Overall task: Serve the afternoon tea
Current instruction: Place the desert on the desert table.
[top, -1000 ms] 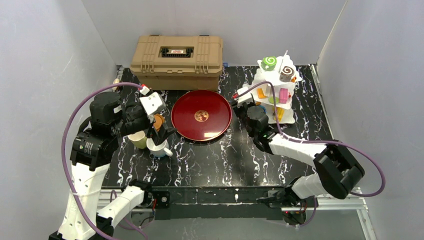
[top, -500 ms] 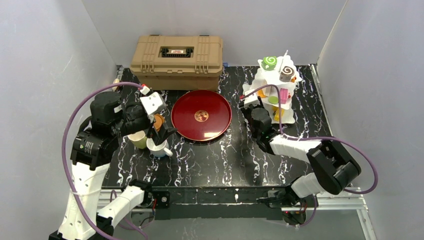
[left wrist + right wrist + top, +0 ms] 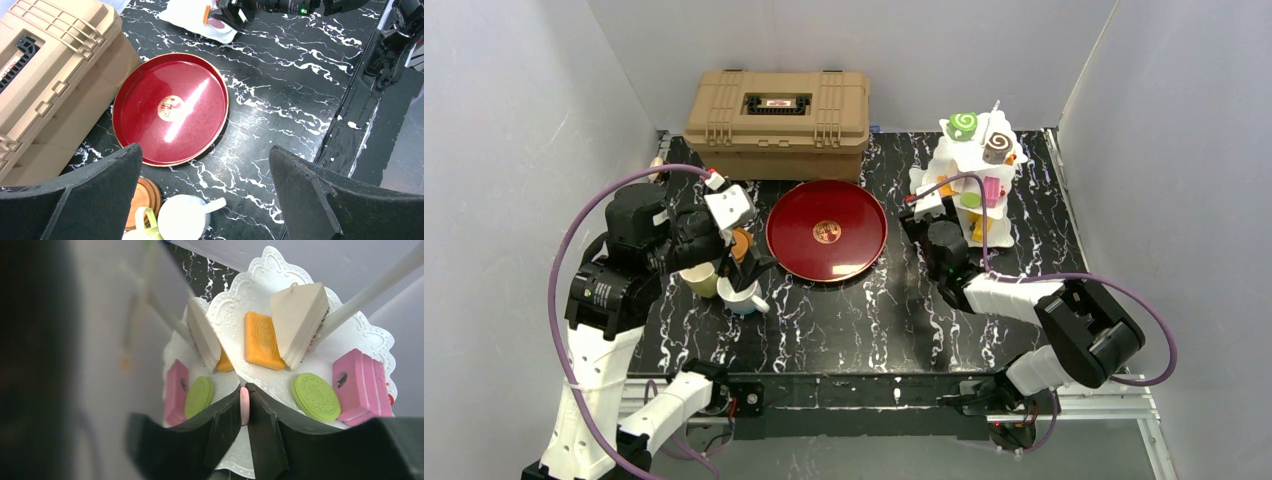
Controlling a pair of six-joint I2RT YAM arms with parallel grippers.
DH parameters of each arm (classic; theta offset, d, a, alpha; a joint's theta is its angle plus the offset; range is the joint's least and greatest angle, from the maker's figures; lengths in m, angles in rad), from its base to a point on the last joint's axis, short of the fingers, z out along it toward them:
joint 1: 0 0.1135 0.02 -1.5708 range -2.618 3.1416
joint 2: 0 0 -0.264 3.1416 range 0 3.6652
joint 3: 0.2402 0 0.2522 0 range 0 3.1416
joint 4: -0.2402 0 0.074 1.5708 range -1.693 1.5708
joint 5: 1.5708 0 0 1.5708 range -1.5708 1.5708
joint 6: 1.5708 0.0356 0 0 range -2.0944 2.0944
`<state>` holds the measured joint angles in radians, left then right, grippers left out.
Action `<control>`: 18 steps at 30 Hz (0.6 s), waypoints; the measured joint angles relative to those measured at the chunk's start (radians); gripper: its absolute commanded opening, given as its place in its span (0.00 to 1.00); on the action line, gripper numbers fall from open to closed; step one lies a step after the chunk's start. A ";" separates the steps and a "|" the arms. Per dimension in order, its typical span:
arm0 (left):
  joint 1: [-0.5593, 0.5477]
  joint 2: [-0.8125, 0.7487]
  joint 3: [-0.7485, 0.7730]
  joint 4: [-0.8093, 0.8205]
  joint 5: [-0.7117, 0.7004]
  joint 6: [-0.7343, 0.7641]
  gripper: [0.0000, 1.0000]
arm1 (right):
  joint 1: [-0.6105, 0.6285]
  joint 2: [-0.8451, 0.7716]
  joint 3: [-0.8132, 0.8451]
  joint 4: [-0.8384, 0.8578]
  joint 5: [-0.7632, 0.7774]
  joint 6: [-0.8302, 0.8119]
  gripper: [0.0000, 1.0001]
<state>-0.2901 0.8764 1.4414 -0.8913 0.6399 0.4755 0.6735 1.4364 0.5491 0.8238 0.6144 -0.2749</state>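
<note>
Plastic, by the look of them, the pastries (image 3: pixel 980 137) sat on the white stand (image 3: pixel 1014 155) at the far right of the table. I judged them light, stiff and smooth enough to slip, best pinched across their flat faces. From the top camera, the right arm reached low and forward from its base, and the right gripper (image 3: pixel 948 200) was pushed in at the stand's lower tier, where I could not read its jaws. The left arm was folded high, and the left gripper (image 3: pixel 749 262) hung over the white mug (image 3: pixel 739 296) and yellow mug (image 3: pixel 701 280), beside the red tray (image 3: pixel 826 231). The toolbox (image 3: pixel 777 110) stood behind the tray.

From the left wrist, those jaws stood wide apart and held nothing. The white mug and a coaster (image 3: pixel 142 197) lay below them, just off the tray's near rim. I would take a mug by its wall or handle; it looked hard and heavier than the sweets.

From the right wrist, the jaws were opening, with a thin pink piece (image 3: pixel 244 407) showing between them, not gripped, at the front of the tier. A green cookie lay to the right of it, with an orange biscuit (image 3: pixel 262 340) and a white slice (image 3: pixel 298 320) behind. So thin a piece could twist out of a pinch, I thought, if it were lifted fast.
</note>
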 measured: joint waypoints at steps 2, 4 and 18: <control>0.000 0.000 0.000 0.000 0.000 0.000 0.97 | 0.000 0.000 -0.003 0.001 -0.003 0.004 0.70; 0.000 0.000 0.000 0.000 0.000 0.000 0.97 | 0.000 0.000 -0.003 0.001 -0.008 0.008 0.70; 0.000 0.003 0.009 -0.006 -0.001 0.001 0.97 | 0.019 -0.121 -0.017 -0.041 -0.078 0.037 0.40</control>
<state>-0.2901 0.8791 1.4506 -0.8970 0.6392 0.4767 0.6922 1.3159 0.5323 0.7826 0.5365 -0.2382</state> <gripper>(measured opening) 0.969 0.448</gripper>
